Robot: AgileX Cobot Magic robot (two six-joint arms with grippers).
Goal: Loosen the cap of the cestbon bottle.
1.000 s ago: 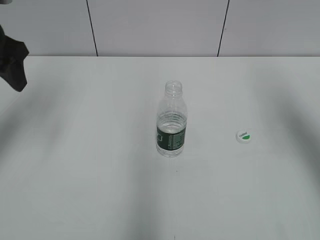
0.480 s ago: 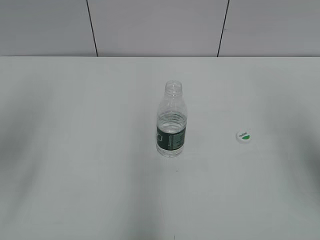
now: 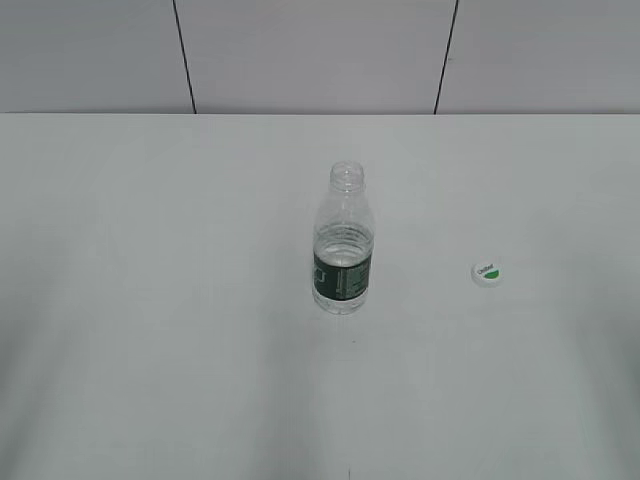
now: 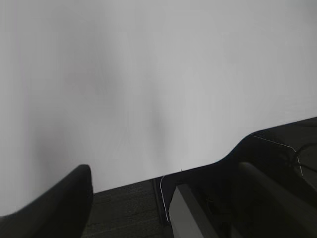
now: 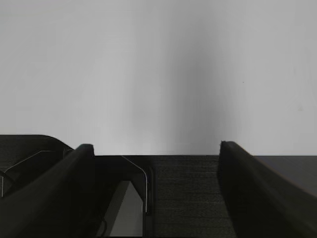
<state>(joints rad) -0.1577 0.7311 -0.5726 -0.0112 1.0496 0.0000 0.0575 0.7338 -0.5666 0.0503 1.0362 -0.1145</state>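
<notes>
The cestbon bottle (image 3: 343,243) stands upright at the table's middle in the exterior view, clear with a dark green label band, its mouth open and capless. The cap (image 3: 487,272), white with a green mark, lies flat on the table to the bottle's right, well apart from it. Neither arm shows in the exterior view. My left gripper (image 4: 166,171) is open and empty, back at the table's near edge. My right gripper (image 5: 156,148) is open and empty, also over the table's near edge. Neither wrist view shows the bottle or the cap.
The white table (image 3: 150,300) runs to a grey panelled wall (image 3: 310,50) at the back. In both wrist views the table's front edge, dark floor and a dark base with cables lie below the fingers.
One second ago a dark arm showed at the exterior view's left edge; it has withdrawn out of view. Bottle and cap have not moved.
</notes>
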